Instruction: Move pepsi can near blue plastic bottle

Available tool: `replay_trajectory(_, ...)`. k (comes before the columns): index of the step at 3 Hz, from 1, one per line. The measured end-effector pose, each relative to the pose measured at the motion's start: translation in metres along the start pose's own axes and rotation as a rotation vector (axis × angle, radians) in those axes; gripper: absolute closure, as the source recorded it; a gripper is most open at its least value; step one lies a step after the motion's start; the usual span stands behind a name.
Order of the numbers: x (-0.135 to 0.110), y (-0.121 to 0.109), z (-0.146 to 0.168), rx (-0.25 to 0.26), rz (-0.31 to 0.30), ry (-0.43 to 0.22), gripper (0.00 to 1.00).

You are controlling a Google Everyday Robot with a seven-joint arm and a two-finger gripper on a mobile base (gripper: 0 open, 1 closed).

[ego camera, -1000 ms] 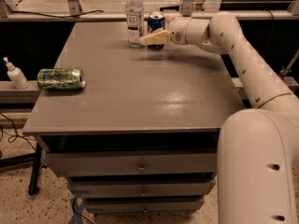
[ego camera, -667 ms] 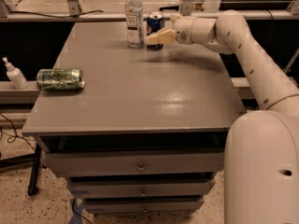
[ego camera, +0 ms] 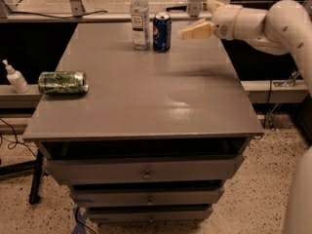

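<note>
The pepsi can (ego camera: pixel 162 31) stands upright at the far edge of the grey table (ego camera: pixel 146 96), dark blue with a silver top. The blue plastic bottle (ego camera: pixel 140 17), clear with a white cap and a white label, stands right beside it on its left, nearly touching. My gripper (ego camera: pixel 191 32) hovers above the table a little to the right of the can. It is apart from the can, open and empty, with its beige fingers (ego camera: pixel 197 31) pointing left toward the can.
A green patterned can (ego camera: pixel 62 82) lies on its side near the table's left edge. A small white pump bottle (ego camera: pixel 14 77) stands on a ledge left of the table. Drawers (ego camera: pixel 146 172) sit below the tabletop. Metal frame posts stand behind the table.
My gripper has drawn back from the pepsi can to the right and slightly up. The can stays standing next to the bottle.
</note>
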State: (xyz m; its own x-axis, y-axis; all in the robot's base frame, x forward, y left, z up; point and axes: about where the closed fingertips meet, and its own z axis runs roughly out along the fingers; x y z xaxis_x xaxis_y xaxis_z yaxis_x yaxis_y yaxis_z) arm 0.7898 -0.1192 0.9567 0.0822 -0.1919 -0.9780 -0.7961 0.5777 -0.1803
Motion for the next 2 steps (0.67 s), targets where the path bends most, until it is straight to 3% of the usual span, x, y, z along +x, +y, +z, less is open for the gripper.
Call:
replay_trajectory(1, -0.026, 0.002, -0.054, 0.021, -0.032, -0.032, 0.00)
replay_trajectory(2, -0.027, -0.001, -0.066, 0.033, -0.033, -0.032, 0.00)
